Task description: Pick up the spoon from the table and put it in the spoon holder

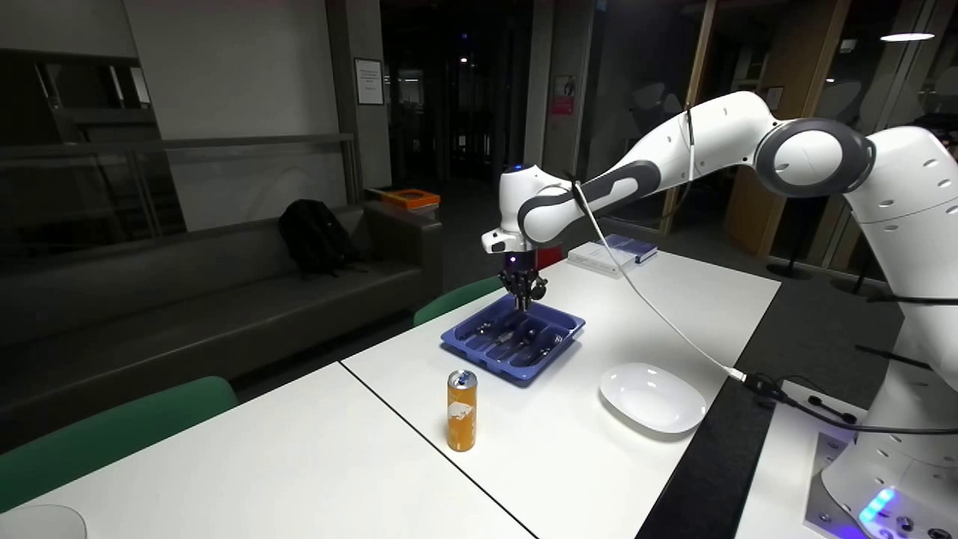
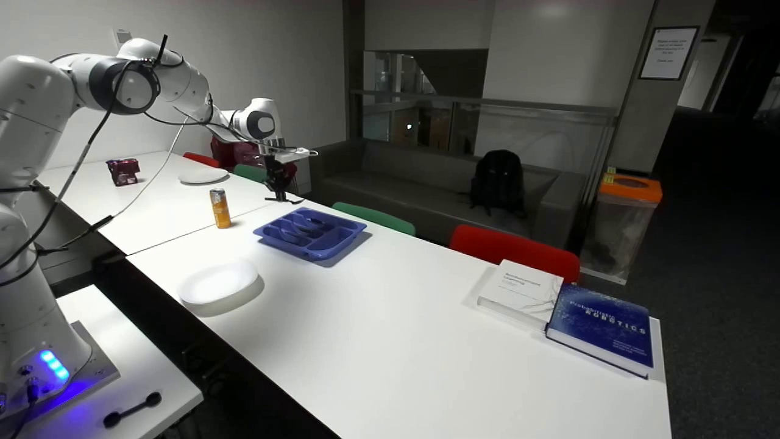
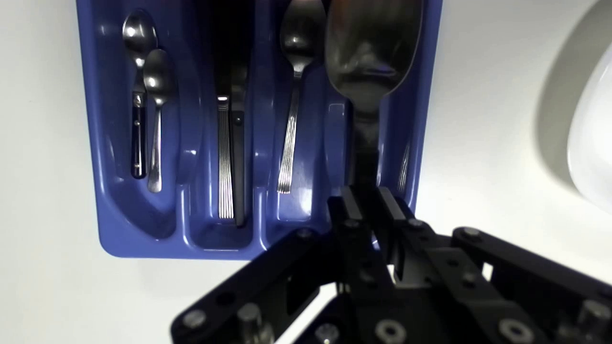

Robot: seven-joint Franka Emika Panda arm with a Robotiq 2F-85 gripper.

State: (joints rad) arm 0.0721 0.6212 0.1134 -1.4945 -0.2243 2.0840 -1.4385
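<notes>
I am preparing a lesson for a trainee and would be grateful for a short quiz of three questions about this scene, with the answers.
1. Multiple choice: what does the gripper hold?
A) a book
B) a spoon
C) a cable

2. True or false: the orange can stands upright on the white table.

3. Short answer: in the wrist view, on which side of the blue tray does the white plate show?

Key: 1. B; 2. True; 3. Right.
</notes>
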